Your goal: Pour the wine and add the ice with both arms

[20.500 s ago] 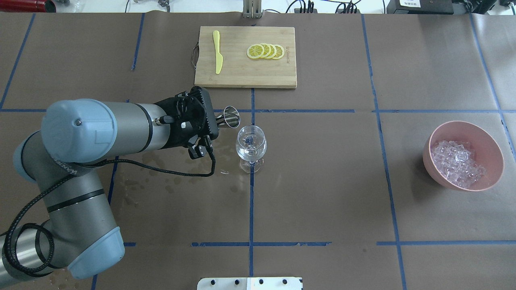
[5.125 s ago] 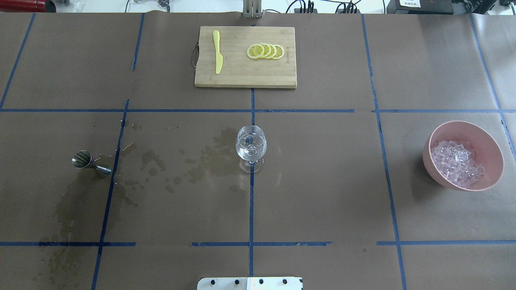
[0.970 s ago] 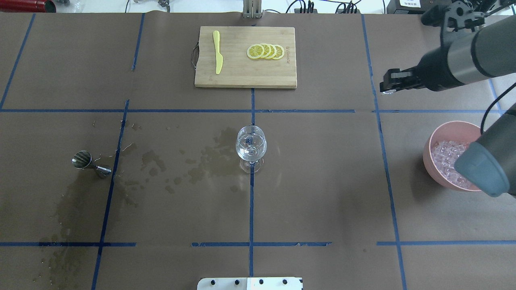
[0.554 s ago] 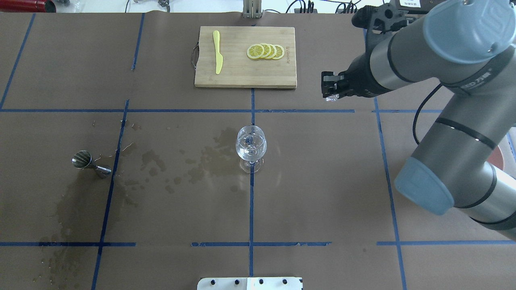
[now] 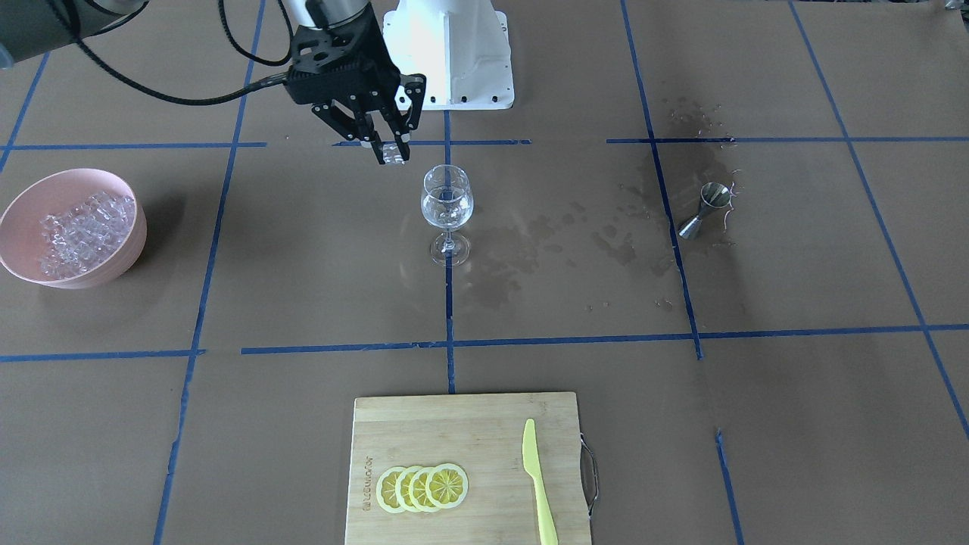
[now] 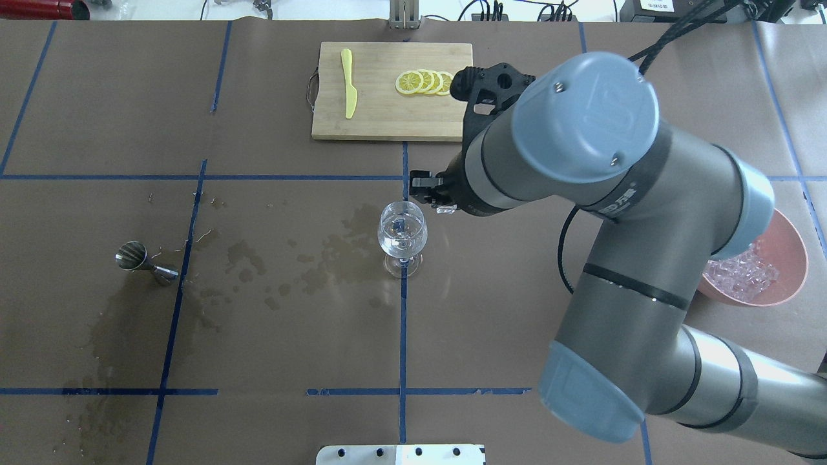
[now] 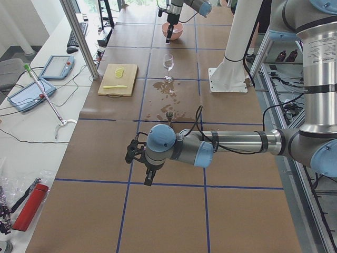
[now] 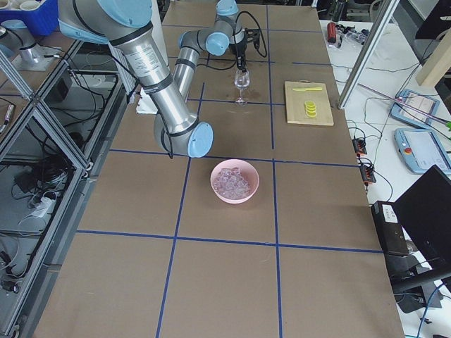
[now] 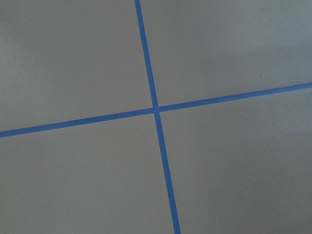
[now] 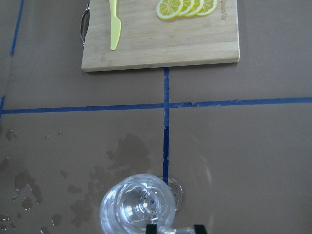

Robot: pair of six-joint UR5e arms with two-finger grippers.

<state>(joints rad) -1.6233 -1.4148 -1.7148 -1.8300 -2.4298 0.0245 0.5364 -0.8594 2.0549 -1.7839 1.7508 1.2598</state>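
My right gripper (image 5: 391,150) is shut on one clear ice cube (image 5: 393,156) and hangs just beside the rim of the stemmed wine glass (image 5: 447,200), on the bowl's side. In the overhead view the gripper (image 6: 434,197) and cube (image 6: 446,209) are just right of the glass (image 6: 402,232). The glass holds a little clear wine (image 5: 447,214). In the right wrist view the cube (image 10: 175,230) sits between the fingertips, over the glass rim (image 10: 139,209). The remaining ice (image 5: 79,227) is heaped in a pink bowl (image 5: 23,198). My left gripper (image 7: 149,178) shows only in the exterior left view; I cannot tell its state.
A steel jigger (image 6: 145,261) lies on its side among wet stains (image 6: 323,265) left of the glass. A wooden cutting board (image 6: 387,123) at the back holds lemon slices (image 6: 423,82) and a yellow knife (image 6: 349,84). The right arm's elbow (image 6: 585,119) looms over the right half.
The right arm has swung from the pink bowl leftward to the wine glass, carrying the ice cube. Earlier, the left arm held the jigger at the glass, then withdrew.
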